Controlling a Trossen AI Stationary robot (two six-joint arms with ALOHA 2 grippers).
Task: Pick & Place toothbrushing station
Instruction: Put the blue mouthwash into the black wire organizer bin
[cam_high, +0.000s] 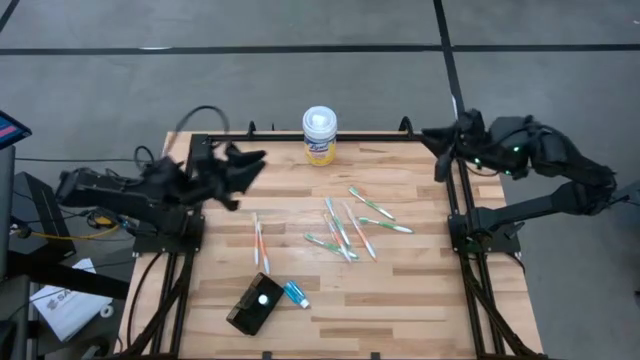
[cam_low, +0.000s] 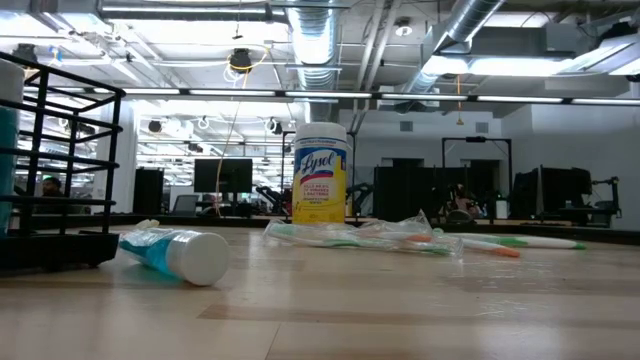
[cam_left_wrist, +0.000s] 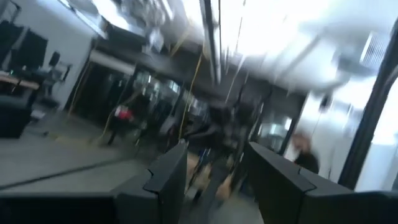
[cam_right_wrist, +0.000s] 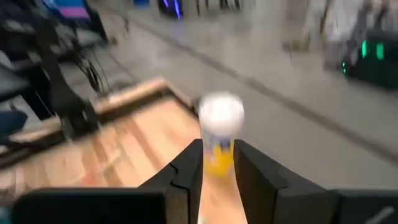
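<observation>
The toothbrushing station, a small black box with a white round spot on top, lies on the wooden table near its front edge; in the low view it is the black rack at the left. Neither gripper touches it. My left gripper hangs raised over the table's far left part; the left wrist view shows it open and empty, facing the room. My right gripper hovers over the far right corner. Its fingers stand a little apart with nothing between them, pointing toward the canister.
A white-lidded, yellow-labelled wipes canister stands at the middle of the far edge. Several wrapped toothbrushes lie scattered mid-table, and two more lie to their left. A blue toothpaste tube lies beside the station. Black frame rails border the table.
</observation>
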